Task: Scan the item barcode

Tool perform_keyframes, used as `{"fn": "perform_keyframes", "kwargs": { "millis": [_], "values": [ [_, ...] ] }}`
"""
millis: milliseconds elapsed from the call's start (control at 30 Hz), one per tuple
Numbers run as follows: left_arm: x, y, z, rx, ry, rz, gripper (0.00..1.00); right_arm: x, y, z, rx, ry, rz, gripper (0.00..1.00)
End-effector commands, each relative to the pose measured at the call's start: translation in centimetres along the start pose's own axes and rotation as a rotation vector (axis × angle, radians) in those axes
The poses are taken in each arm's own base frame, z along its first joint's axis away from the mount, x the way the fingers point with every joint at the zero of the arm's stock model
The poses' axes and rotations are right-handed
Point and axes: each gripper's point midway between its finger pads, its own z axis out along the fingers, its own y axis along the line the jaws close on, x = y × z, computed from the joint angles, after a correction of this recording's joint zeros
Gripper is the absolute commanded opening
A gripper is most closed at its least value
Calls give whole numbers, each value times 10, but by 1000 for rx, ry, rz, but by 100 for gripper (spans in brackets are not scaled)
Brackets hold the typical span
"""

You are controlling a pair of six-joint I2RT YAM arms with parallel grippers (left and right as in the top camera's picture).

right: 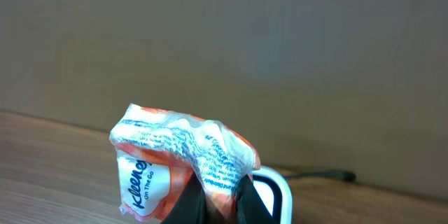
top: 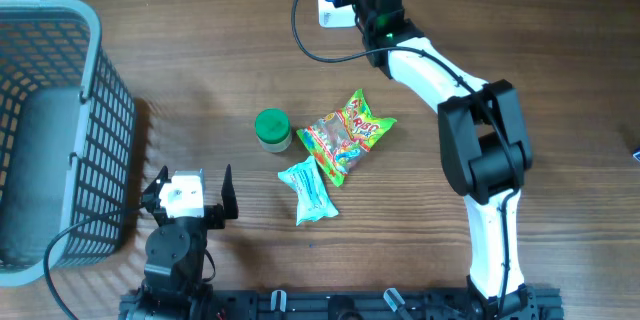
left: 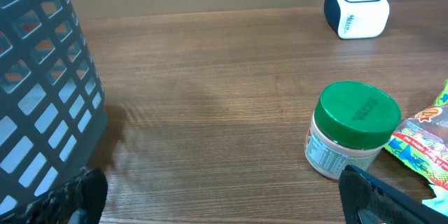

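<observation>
At twelve o'clock the right gripper (right: 219, 203) is clamping the Kleenex pack (right: 175, 157), probably light, soft and slippery, by its lower edge; the left gripper (top: 193, 180) is waiting, jaws apart.

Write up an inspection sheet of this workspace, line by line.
Surface: wooden table, no spills seen.
Job's things: orange tissue pack held up close to the white scanner at the far edge.
Clutter: green-lidded jar, candy bag and teal packet lie mid-table; grey basket stands at the left.
Grippers: right gripper shut on the tissue pack; left gripper open, holding nothing.
Cables: black cable loops beside the scanner; another runs by the left arm's base.
Surroundings: plain wall behind the table.
</observation>
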Motion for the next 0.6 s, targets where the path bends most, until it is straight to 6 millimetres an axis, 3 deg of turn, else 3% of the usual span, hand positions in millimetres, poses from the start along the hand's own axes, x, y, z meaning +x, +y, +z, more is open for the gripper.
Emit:
{"fn": "perform_keyframes", "kwargs": {
  "millis": [0, 133, 233, 267, 333, 400, 467, 500, 567],
  "values": [
    [-1, 0, 0, -1, -8, -10, 100, 18, -1, 8, 28, 9, -13, 5],
    [-1, 0, 0, -1, -8, -10, 100, 5, -2, 6, 28, -23, -3, 4],
    [-1, 0, 0, -1, -8, -10, 100, -32, -6, -10, 35, -48, 31, 4],
    [-1, 0, 0, -1, -8, -10, 100, -57, -17, -23, 76, -58, 25, 4],
    [-1, 0, 0, -1, -8, -10, 100, -80, -39, -43, 179, -47, 22, 4],
    [-1, 0, 0, -1, -8, -10, 100, -102, -95, -84, 414, 6, 18, 4],
    [-1, 0, 0, -1, -8, -10, 100, -106, -146, -121, 601, 83, 4, 4],
    [-1, 0, 0, -1, -8, -10, 100, -101, -167, -136, 667, 128, -4, 4],
    [-1, 0, 0, -1, -8, -10, 100, -69, -231, -177, 827, 316, -21, 4]
  ]
}}
